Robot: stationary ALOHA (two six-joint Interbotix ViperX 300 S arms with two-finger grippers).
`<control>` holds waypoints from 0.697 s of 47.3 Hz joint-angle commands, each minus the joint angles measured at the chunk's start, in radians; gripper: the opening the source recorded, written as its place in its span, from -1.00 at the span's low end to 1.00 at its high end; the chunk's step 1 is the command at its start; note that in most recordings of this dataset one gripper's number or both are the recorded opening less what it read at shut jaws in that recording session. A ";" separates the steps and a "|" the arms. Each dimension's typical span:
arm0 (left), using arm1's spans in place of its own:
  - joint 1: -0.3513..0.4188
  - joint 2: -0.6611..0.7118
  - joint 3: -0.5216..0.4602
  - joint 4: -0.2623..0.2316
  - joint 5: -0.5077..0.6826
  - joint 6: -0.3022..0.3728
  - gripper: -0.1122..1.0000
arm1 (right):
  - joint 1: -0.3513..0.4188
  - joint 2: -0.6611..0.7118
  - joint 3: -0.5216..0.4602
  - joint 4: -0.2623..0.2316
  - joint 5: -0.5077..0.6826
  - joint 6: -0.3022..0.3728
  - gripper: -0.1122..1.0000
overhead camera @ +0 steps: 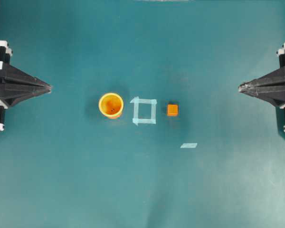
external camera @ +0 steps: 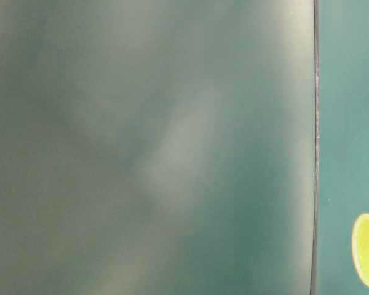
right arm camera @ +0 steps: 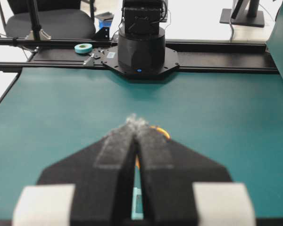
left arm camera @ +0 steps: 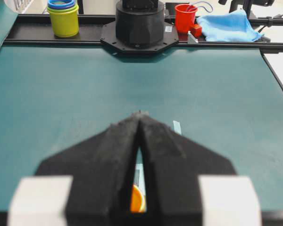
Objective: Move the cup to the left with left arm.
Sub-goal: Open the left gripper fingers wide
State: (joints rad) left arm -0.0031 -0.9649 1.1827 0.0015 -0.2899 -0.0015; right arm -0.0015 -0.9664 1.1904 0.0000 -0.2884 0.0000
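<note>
Resting closed and empty, left hand (overhead camera: 49, 87), well apart from cup (overhead camera: 111, 105)

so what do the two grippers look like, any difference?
Both look alike: the left gripper and the right gripper have black, rough-textured wedge fingers tapering to a point, with white blocks at their bases. No markings or cables are visible on either.

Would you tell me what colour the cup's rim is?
The cup has a lighter yellow rim around an orange inside, clearest in the overhead view.
</note>
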 commanded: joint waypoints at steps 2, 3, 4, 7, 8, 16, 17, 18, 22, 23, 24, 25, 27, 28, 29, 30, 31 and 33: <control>-0.002 0.002 -0.023 0.006 0.035 -0.005 -0.81 | 0.000 0.009 -0.051 0.002 0.009 0.003 -0.81; -0.002 0.002 -0.025 0.006 0.041 -0.005 -0.80 | -0.002 0.011 -0.055 0.002 0.020 0.002 -0.81; -0.002 0.002 -0.026 0.006 0.048 -0.005 -0.80 | -0.002 0.012 -0.060 0.002 0.032 0.000 -0.81; -0.002 0.005 -0.032 0.006 0.060 -0.005 -0.80 | 0.000 0.012 -0.074 0.002 0.080 -0.006 -0.81; -0.002 0.005 -0.034 0.006 0.064 -0.002 -0.80 | -0.002 0.012 -0.080 0.000 0.101 -0.008 -0.81; -0.002 0.012 -0.034 0.006 0.080 0.002 -0.80 | 0.000 0.011 -0.092 0.000 0.160 -0.008 -0.81; -0.002 0.014 -0.034 0.006 0.080 0.003 -0.80 | -0.002 0.012 -0.092 -0.002 0.160 -0.008 -0.81; -0.002 0.014 -0.032 0.006 0.080 0.003 -0.80 | -0.002 0.012 -0.094 0.000 0.158 -0.008 -0.81; -0.002 0.014 -0.032 0.006 0.080 0.003 -0.80 | -0.002 0.011 -0.092 0.000 0.158 -0.008 -0.81; -0.002 0.014 -0.032 0.006 0.080 0.005 -0.80 | -0.002 0.012 -0.092 -0.002 0.158 -0.008 -0.81; -0.002 0.014 -0.032 0.006 0.080 0.005 -0.80 | -0.002 0.011 -0.092 -0.002 0.158 -0.008 -0.81; -0.002 0.014 -0.032 0.006 0.081 0.005 -0.80 | 0.000 0.012 -0.092 0.000 0.158 -0.008 -0.81; -0.002 0.014 -0.032 0.006 0.084 0.005 -0.80 | -0.002 0.012 -0.092 -0.002 0.158 -0.008 -0.81; -0.002 0.014 -0.032 0.006 0.089 0.005 -0.79 | 0.000 0.012 -0.092 -0.002 0.158 -0.008 -0.81; -0.002 0.014 -0.032 0.006 0.092 0.005 -0.79 | -0.002 0.012 -0.094 0.000 0.158 -0.008 -0.81; -0.002 0.014 -0.032 0.006 0.097 0.005 -0.77 | 0.000 0.012 -0.092 -0.002 0.158 -0.008 -0.81; -0.002 0.014 -0.032 0.006 0.103 0.003 -0.75 | 0.000 0.011 -0.092 -0.002 0.158 -0.008 -0.81; -0.002 0.014 -0.032 0.006 0.112 0.000 -0.71 | -0.002 0.012 -0.092 -0.002 0.158 -0.008 -0.81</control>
State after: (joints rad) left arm -0.0031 -0.9603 1.1750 0.0046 -0.1856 0.0000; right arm -0.0015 -0.9603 1.1290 -0.0015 -0.1273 -0.0092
